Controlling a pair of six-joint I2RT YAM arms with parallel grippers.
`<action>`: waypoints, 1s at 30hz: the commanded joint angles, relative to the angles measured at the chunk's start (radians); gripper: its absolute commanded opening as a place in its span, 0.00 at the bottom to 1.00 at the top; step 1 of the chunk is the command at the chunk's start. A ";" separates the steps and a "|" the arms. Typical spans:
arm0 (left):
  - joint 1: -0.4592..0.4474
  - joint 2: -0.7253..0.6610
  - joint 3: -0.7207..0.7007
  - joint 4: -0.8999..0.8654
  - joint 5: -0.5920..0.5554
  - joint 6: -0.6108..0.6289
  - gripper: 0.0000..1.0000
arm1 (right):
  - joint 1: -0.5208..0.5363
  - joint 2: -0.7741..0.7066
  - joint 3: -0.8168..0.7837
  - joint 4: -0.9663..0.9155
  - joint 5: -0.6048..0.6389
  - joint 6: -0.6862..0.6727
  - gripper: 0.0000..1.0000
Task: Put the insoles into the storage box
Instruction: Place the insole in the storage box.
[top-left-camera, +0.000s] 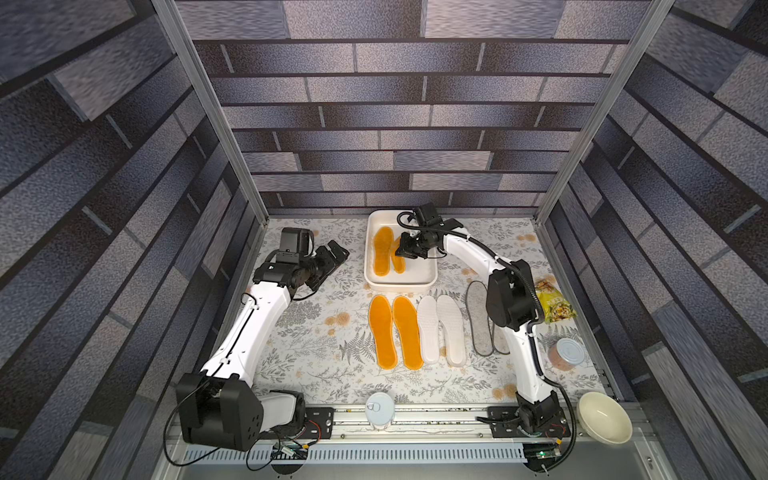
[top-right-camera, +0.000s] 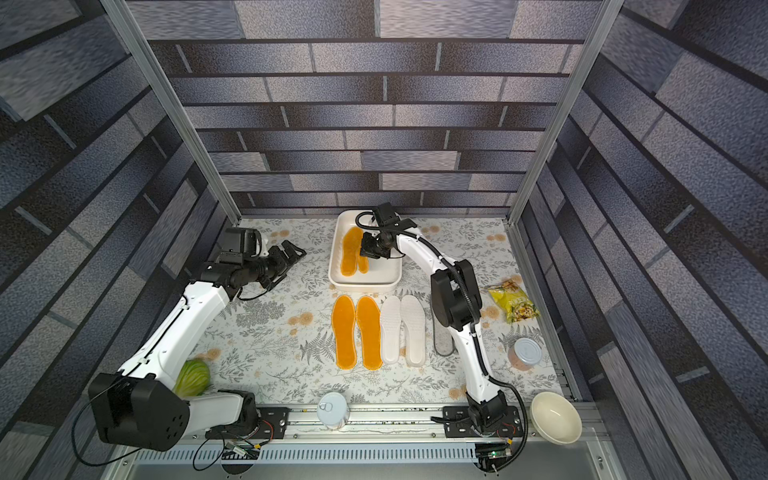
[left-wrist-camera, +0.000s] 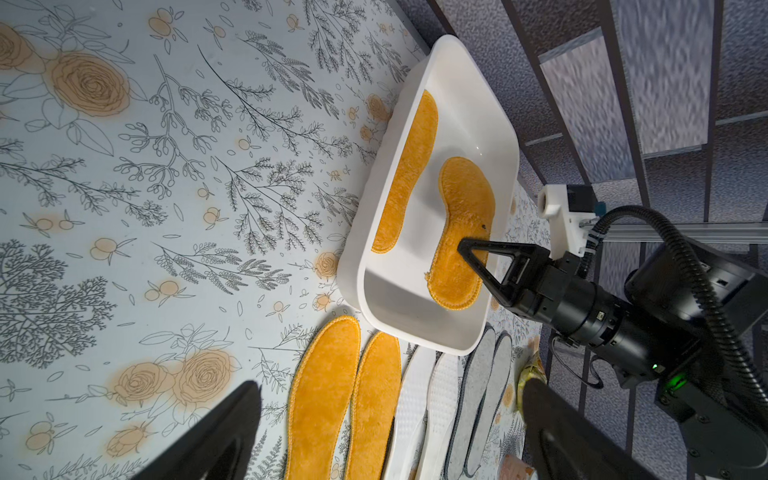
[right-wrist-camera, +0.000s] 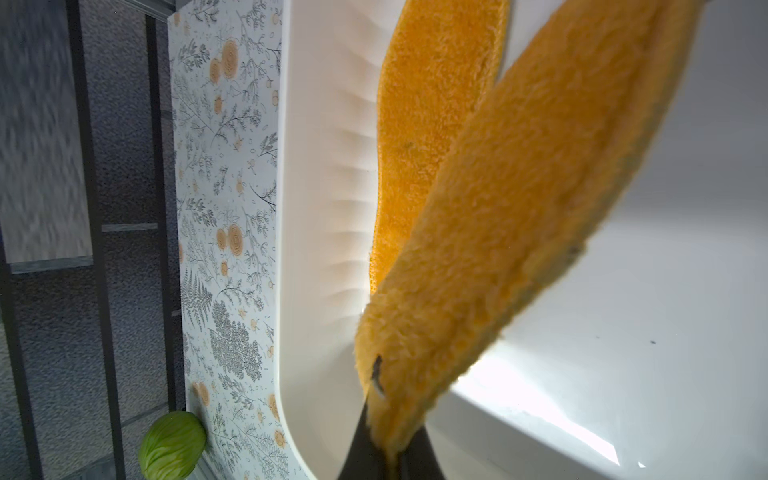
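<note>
The right gripper (right-wrist-camera: 384, 453) is clenched on the edge of an orange insole (right-wrist-camera: 519, 199), hanging it inside the storage box (top-left-camera: 399, 286) at the table's twelve o'clock, beside a second orange insole (top-left-camera: 382, 251) lying flat. It looks light, fuzzy and floppy, so an edge pinch suits it. At the box's nine o'clock the left gripper (top-left-camera: 337, 252) gapes empty.

cream bowl (top-left-camera: 604, 417) | snack bag (top-left-camera: 555, 306) | white can (top-left-camera: 379, 409) | pink can (top-left-camera: 566, 354) | cabbage (top-right-camera: 192, 377)
</note>
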 joint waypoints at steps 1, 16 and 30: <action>0.008 -0.026 -0.019 0.010 0.024 0.005 1.00 | -0.023 0.026 0.048 -0.081 0.027 -0.019 0.00; 0.010 -0.006 -0.037 0.033 0.050 0.000 1.00 | -0.051 0.130 0.161 -0.179 0.030 -0.027 0.00; 0.024 -0.017 -0.052 0.035 0.059 0.001 1.00 | -0.054 0.154 0.204 -0.281 0.105 0.011 0.20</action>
